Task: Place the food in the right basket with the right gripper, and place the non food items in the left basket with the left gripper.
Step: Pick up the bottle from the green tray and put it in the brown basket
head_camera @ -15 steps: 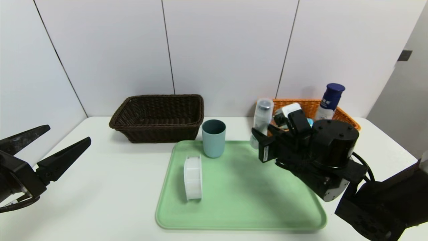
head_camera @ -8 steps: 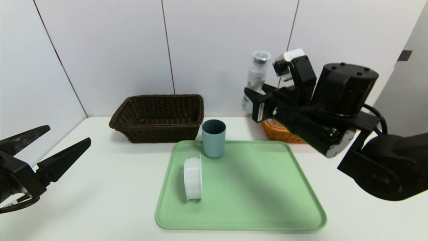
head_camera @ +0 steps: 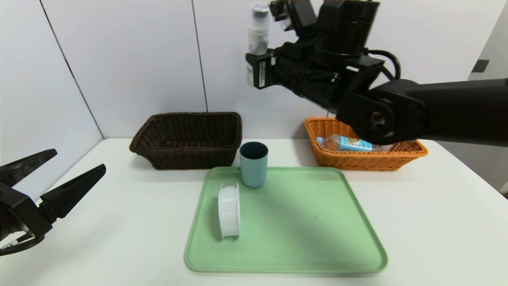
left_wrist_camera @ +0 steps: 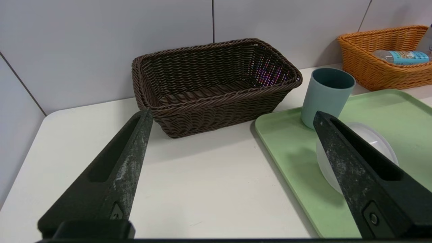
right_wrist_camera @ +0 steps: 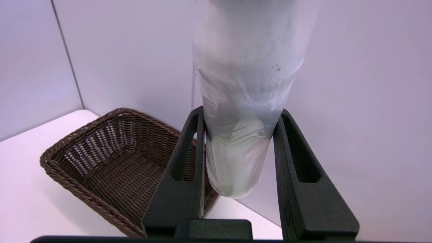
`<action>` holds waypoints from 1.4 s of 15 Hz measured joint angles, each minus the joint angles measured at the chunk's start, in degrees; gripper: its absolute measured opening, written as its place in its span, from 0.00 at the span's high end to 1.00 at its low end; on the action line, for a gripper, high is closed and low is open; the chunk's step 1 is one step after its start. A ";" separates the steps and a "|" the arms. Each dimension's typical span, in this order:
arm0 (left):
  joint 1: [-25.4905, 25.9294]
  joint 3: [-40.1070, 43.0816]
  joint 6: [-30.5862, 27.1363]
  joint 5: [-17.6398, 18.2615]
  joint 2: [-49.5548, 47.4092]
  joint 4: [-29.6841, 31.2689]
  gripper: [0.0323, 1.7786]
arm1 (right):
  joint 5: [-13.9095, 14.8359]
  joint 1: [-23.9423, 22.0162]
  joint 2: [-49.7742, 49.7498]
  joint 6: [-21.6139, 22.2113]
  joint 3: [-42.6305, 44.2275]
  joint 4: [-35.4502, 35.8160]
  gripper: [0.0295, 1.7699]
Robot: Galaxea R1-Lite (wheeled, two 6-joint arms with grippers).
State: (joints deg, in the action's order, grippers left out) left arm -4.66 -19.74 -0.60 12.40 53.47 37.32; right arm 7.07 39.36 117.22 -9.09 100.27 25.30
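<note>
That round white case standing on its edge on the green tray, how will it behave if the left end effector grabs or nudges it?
The round white case stands on its narrow edge, so a nudge would probably tip it flat or roll it. It looks like thin plastic: likely light, rigid and slippery.

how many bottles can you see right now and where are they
2. A slim white bottle is held high in the right gripper, above the table. A clear water bottle lies in the orange basket. The arm hides part of that basket, so another may be there.
</note>
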 joint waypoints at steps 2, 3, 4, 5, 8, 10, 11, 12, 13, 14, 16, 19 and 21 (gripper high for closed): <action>0.00 0.09 -0.15 0.00 -0.22 0.06 0.05 | -1.17 2.06 6.78 -0.60 8.41 -3.83 0.68; 0.00 0.09 -0.13 0.02 -0.28 0.05 0.05 | -2.11 3.13 9.87 -1.05 10.29 -4.72 0.68; 0.00 0.11 -0.15 0.05 -0.33 0.05 0.05 | -2.94 3.85 12.19 -1.46 11.12 -4.79 0.68; 0.00 0.32 -0.20 0.00 -0.41 -0.02 0.05 | -3.57 4.43 14.51 -1.79 11.67 -4.55 0.68; 0.00 0.98 -0.11 0.00 -0.79 0.00 0.05 | -3.66 5.47 19.43 -1.88 12.21 -1.62 0.68; 0.00 1.68 -0.06 0.00 -1.24 -0.02 0.05 | -3.49 5.78 21.61 -1.90 12.21 -0.74 0.68; 0.00 1.99 -0.04 0.00 -1.57 0.00 0.05 | -3.46 5.73 22.38 -1.95 12.21 -0.66 0.68; 0.00 2.32 -0.02 0.02 -1.90 0.00 0.05 | -3.28 5.51 22.99 -2.04 12.24 -0.57 0.68; 0.00 2.54 -0.02 0.02 -2.18 -0.02 0.05 | -3.02 5.32 23.52 -2.06 12.24 -0.11 0.68; 0.00 2.55 -0.02 0.00 -2.34 -0.02 0.05 | -2.74 5.07 24.06 -2.10 12.24 0.66 0.68; 0.00 2.60 -0.02 0.02 -2.54 0.00 0.05 | -1.71 4.99 24.83 -3.63 12.24 2.07 0.68; 0.00 2.65 -0.02 0.00 -2.67 -0.02 0.05 | -1.69 4.53 25.53 -4.88 12.24 3.73 0.68; 0.00 2.65 -0.02 0.00 -2.71 -0.02 0.05 | -1.84 4.29 25.38 -5.21 12.24 3.56 0.68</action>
State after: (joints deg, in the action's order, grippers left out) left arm -4.66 -17.09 -0.62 12.40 50.76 37.29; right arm 5.23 43.65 142.61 -14.30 112.51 28.86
